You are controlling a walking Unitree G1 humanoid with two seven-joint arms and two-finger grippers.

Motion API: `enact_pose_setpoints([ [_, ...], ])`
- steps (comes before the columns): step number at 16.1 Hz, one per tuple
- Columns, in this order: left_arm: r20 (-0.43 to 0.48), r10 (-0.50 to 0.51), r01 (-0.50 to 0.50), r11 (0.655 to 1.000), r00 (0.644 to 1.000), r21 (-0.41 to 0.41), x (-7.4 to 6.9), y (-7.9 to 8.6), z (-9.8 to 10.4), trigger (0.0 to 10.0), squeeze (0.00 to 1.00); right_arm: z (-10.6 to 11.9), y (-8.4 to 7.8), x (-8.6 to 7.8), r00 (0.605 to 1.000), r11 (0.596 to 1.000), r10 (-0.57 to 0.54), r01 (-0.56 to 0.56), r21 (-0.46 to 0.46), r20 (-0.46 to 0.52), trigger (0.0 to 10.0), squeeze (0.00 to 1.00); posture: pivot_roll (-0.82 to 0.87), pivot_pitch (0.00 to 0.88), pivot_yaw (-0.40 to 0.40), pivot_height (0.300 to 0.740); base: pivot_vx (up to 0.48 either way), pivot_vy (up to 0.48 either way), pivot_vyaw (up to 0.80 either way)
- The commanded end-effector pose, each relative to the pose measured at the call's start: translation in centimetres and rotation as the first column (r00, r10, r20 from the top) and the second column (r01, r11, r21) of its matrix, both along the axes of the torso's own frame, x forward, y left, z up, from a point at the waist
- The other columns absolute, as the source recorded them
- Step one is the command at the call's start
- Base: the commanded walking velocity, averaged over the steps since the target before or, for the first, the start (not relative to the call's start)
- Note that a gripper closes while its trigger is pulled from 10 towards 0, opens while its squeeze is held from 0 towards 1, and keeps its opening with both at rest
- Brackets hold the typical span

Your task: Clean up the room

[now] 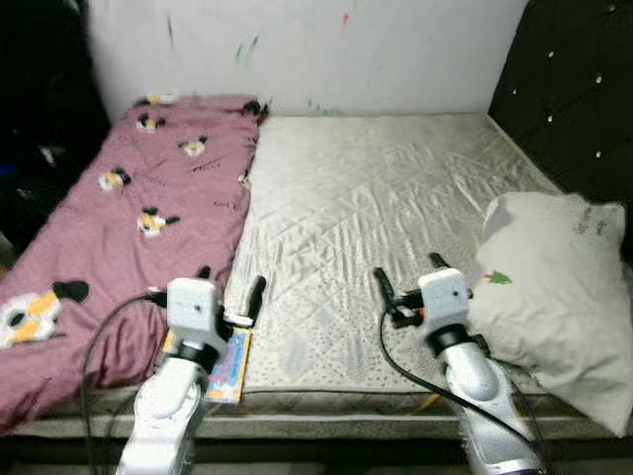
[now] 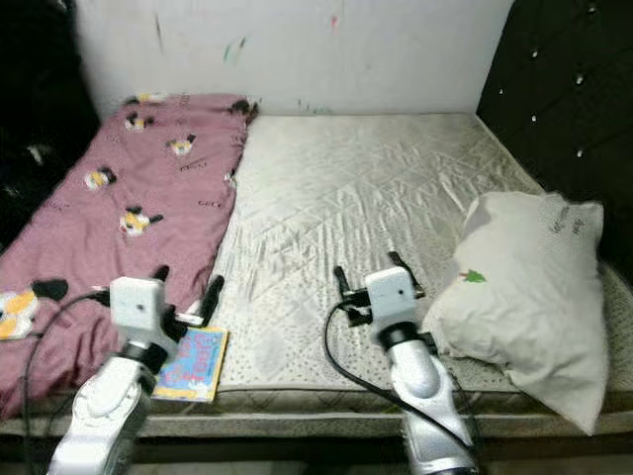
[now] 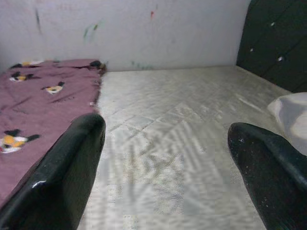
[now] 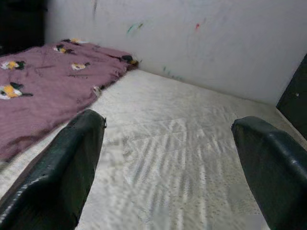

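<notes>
A bare cream mattress [image 1: 376, 208] lies before me. Along its left side is a pink blanket [image 1: 148, 208] printed with small cartoon figures. A white pillow [image 1: 559, 287] rests on the right edge near the dark headboard. A colourful booklet [image 1: 229, 366] lies at the front edge, under my left wrist. My left gripper [image 1: 229, 287] hovers open over the blanket's edge; its fingers [image 3: 67, 177] frame the mattress. My right gripper [image 1: 407, 275] is open too, just left of the pillow, with nothing between its fingers [image 4: 62, 177].
A white wall [image 1: 316, 49] with small paint marks closes the far side. A dark tufted headboard [image 1: 579, 89] stands at the right. Dark clutter [image 1: 40, 148] sits to the left of the bed. The mattress's front edge [image 1: 326, 401] is just below my arms.
</notes>
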State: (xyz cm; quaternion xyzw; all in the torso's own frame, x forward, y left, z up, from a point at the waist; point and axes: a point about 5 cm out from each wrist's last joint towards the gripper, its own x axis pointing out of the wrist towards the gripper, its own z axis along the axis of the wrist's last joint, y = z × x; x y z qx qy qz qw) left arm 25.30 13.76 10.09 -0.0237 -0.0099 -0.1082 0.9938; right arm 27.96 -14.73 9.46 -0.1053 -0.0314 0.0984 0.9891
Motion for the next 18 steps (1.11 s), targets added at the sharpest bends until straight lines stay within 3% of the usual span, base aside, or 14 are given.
enact_pose_setpoints([
  [1, -0.007, -0.009, 0.009, 1.0, 1.0, 0.009, 0.0, 0.0, -0.1, 10.0, 0.0, 0.2, 0.0, 0.2, 1.0, 1.0, -0.002, 0.002, 0.015, 0.005, 10.0, 0.0, -0.04, 0.0, 0.013, 0.74, 0.0, -0.341, 0.0],
  [7, -0.008, -0.012, 0.012, 1.0, 1.0, 0.011, 0.0, 0.0, 0.0, 10.0, 0.0, 0.2, 0.0, 0.2, 1.0, 1.0, -0.005, 0.005, 0.019, 0.008, 10.0, 0.0, -0.04, 0.0, 0.016, 0.74, 0.0, -0.34, 0.0],
  [11, 0.009, 0.009, -0.009, 1.0, 1.0, -0.013, 1.0, 0.0, 0.3, 10.0, 0.0, 0.4, -0.3, 0.3, 0.998, 0.998, -0.053, 0.052, 0.034, 0.026, 10.0, 0.0, -0.05, 0.0, 0.053, 0.74, 0.0, 0.0, 0.0],
  [14, 0.046, 0.008, -0.007, 1.0, 0.999, -0.012, 1.9, -0.5, 1.3, 10.0, 0.0, 0.7, 1.0, 0.3, 0.999, 0.999, 0.024, -0.023, -0.034, 0.047, 10.0, 0.0, -0.04, 0.0, 0.055, 0.74, 0.0, 0.0, 0.0],
  [18, 0.048, 0.088, -0.088, 0.996, 0.995, 0.009, 0.9, 1.4, 1.0, 10.0, 0.0, 0.3, 2.8, 0.2, 0.994, 0.994, 0.11, -0.109, -0.03, 0.03, 10.0, 0.0, 0.03, 0.0, 0.013, 0.74, 0.0, 0.0, 0.0],
])
